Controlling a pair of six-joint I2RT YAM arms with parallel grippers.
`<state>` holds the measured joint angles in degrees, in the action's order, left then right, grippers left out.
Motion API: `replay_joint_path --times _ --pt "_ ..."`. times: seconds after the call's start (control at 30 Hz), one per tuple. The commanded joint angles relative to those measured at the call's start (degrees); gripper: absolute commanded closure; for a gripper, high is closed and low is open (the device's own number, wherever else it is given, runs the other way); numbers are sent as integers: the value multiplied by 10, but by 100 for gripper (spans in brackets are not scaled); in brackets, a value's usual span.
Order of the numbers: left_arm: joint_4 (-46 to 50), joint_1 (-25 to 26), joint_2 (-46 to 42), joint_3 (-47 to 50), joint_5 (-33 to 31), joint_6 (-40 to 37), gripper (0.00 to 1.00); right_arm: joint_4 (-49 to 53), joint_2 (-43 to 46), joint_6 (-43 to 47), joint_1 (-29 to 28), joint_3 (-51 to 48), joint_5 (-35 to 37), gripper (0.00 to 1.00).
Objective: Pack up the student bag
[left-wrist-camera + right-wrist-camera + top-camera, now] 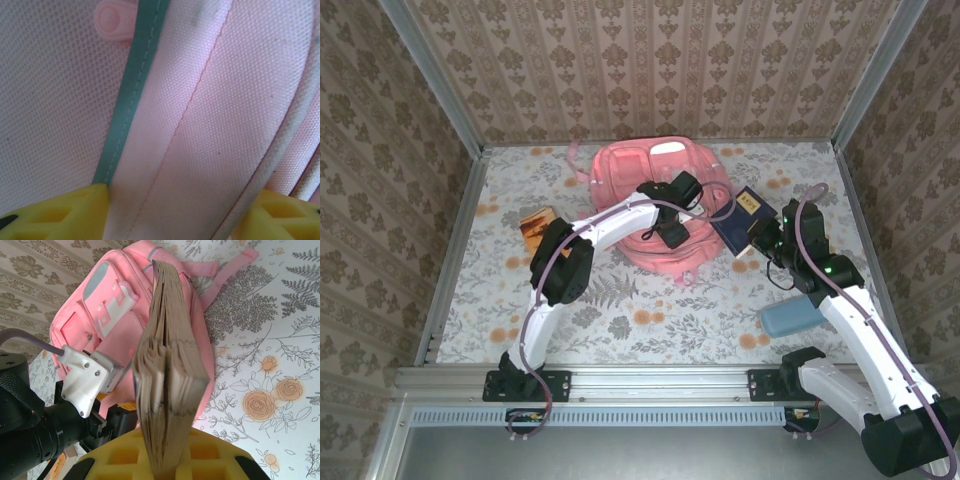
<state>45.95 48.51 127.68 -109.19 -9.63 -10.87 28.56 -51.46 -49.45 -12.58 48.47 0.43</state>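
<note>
Student bag (620, 175) lies by the middle of the table's (620, 310) far edge, the left gripper (671, 233) down on it with fingers (55, 212) astride a fabric fold, grip unclear, while the right gripper (767, 237) clamps a book (745, 212) just beside it.

Brown damask-patterned walls (650, 70) are enclosing the floral-clothed table (620, 315) on the left, far and right, metal posts (432, 80) standing in the far corners

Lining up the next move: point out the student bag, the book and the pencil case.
student bag (620, 172), top view, left front panel.
book (742, 212), top view, blue cover.
pencil case (790, 318), top view, its middle.
</note>
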Motion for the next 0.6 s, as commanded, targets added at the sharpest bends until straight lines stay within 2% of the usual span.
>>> replay_joint_path --times 0.0,0.23,0.37,0.57 --pt "22 -3 -2 -18 -39 -14 47 -6 17 -6 2 0 -3 95" --pt "-39 -1 -68 14 -42 -11 80 18 52 -8 2 -2 34 95" --pt "-79 -1 -120 33 -47 -5 90 39 77 -8 3 -1 53 95" --pt "-168 4 -206 57 -84 24 95 60 95 -5 2 9 34 95"
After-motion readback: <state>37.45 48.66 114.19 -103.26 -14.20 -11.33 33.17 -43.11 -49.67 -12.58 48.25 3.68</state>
